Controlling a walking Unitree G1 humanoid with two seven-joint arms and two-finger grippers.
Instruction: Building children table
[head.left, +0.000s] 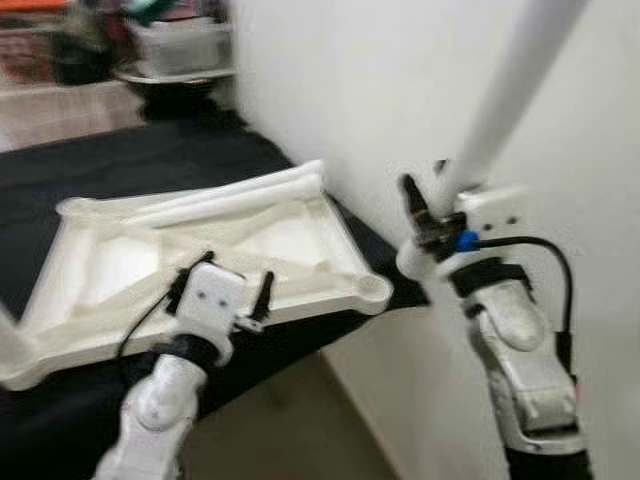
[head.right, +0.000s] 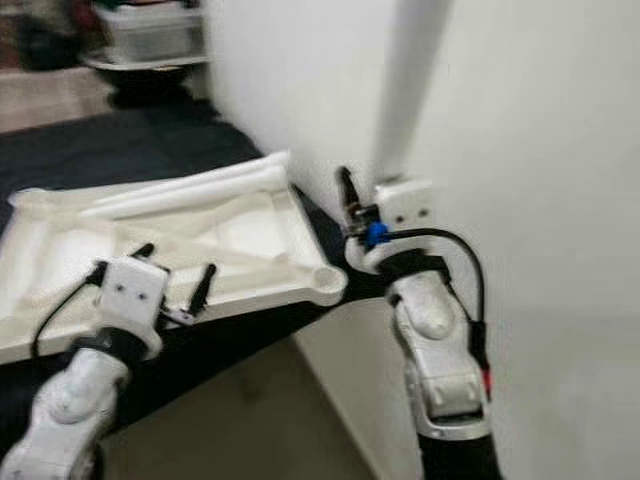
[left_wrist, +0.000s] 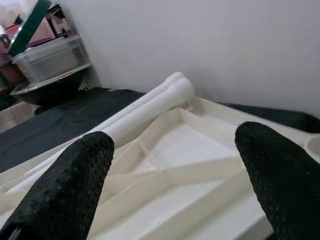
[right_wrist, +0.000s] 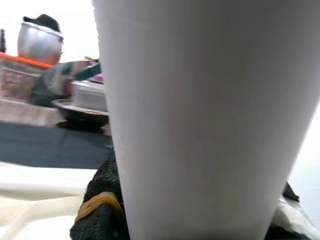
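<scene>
A white plastic tabletop lies upside down on a black cloth, its ribs facing up. Two white legs lie along its far edge. Over its near rim hovers my left gripper, open and empty; its black fingertips frame the ribs in the left wrist view. To the right of the tabletop's near right corner socket, my right gripper is shut on a white table leg. That leg rises steeply up and to the right. In the right wrist view the leg stands close between the black fingers.
A white wall runs close along the right side. The black cloth covers a low surface that ends near my arms, with tan floor below. A shelf with a clear box and a dark bowl stands at the far back.
</scene>
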